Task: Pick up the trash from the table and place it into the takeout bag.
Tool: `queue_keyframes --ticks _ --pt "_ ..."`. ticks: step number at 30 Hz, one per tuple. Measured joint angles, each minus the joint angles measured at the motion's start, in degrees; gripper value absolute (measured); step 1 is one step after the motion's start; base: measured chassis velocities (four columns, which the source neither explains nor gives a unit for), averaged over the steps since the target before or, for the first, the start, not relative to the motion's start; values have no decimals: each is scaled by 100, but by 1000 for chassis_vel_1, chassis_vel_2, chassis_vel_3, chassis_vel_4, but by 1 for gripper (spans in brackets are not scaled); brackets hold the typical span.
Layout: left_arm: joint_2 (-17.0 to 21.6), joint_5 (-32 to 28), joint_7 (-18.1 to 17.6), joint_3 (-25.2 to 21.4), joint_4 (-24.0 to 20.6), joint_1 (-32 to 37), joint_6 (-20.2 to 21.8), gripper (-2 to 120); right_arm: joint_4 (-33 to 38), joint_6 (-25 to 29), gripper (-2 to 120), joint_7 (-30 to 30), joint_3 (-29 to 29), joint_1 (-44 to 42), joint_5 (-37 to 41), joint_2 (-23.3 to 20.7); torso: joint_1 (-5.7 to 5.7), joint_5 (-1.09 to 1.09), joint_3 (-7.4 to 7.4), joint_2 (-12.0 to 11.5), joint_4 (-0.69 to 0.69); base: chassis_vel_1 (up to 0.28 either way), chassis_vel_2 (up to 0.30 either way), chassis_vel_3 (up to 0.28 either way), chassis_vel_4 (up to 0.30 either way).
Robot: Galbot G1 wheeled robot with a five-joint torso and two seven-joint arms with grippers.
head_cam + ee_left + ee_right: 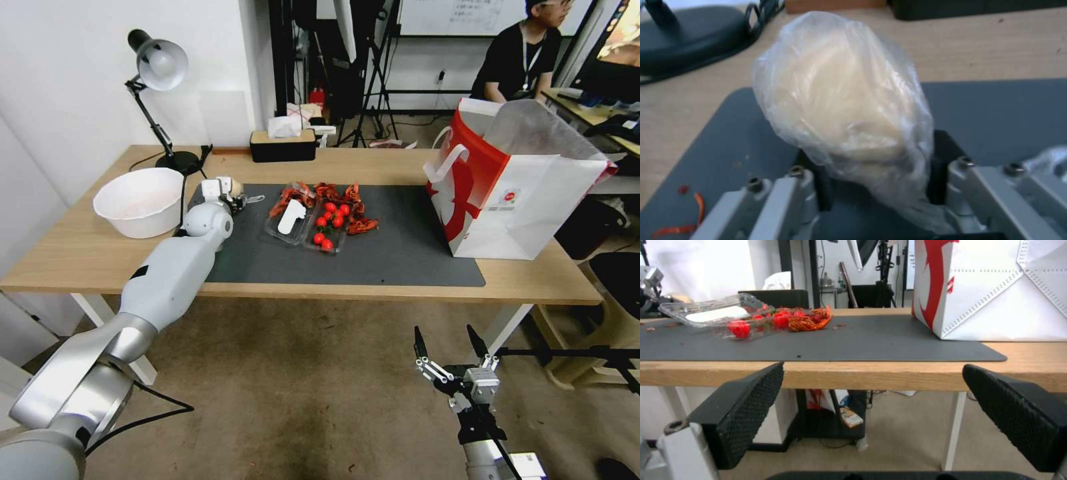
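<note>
The left end effector (876, 186) is closing on a pale wad (840, 100) wrapped in clear plastic, over the far left corner of the dark mat (400, 253) on the surface (67, 253). The grab looks almost done. Next comes a long carry to the takeout bag (527, 200), well apart at the other end. The right end effector (450, 347) waits low, spread wide.

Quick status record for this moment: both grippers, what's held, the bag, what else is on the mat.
left gripper: closing on pale wad, above the mat's far-left corner
right gripper: open, empty, low in front of the table
takeout bag: upright at the mat's right end, mouth open
also on mat: clear tray of red scraps, cherry tomatoes
</note>
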Motion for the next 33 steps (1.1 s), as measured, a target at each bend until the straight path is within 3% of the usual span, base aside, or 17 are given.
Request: queue_keyframes --ticks 2,5,9,11,12,23,31,33 --pt "1 11 4 -2 -8 2 -11 40 0 0 100 0 0 0 0 0 0 0 0 0 0 0 0 0 0" --pt "4 55 21 -3 -31 14 -70 21 0 1 100 -2 0 -2 -4 0 -1 0 0 0 -1 0 0 0 0" --pt "16 96 52 -3 -76 34 -190 9 -2 1 100 -2 -3 -2 -9 1 0 -1 0 0 -1 0 0 0 0" --pt "19 101 56 -3 -84 37 -205 9 -3 1 100 -2 -5 -1 -11 1 0 -1 0 0 -1 0 0 0 0" --pt "25 112 66 -2 -103 46 -237 0 -4 1 100 -3 -7 -1 -14 2 0 0 0 0 -1 0 0 0 0" --pt "160 241 279 7 -556 172 -708 0 -30 -12 100 -4 -38 24 -97 7 0 0 0 0 -1 0 0 0 0" --pt "258 280 974 267 -999 27 -1548 0 -18 -17 100 -4 -53 14 -121 28 0 1 0 0 0 0 0 0 0" --pt "228 257 1373 455 -1161 -245 -1816 0 12 -16 100 -4 -54 -5 -132 51 0 1 0 0 0 0 0 0 0"
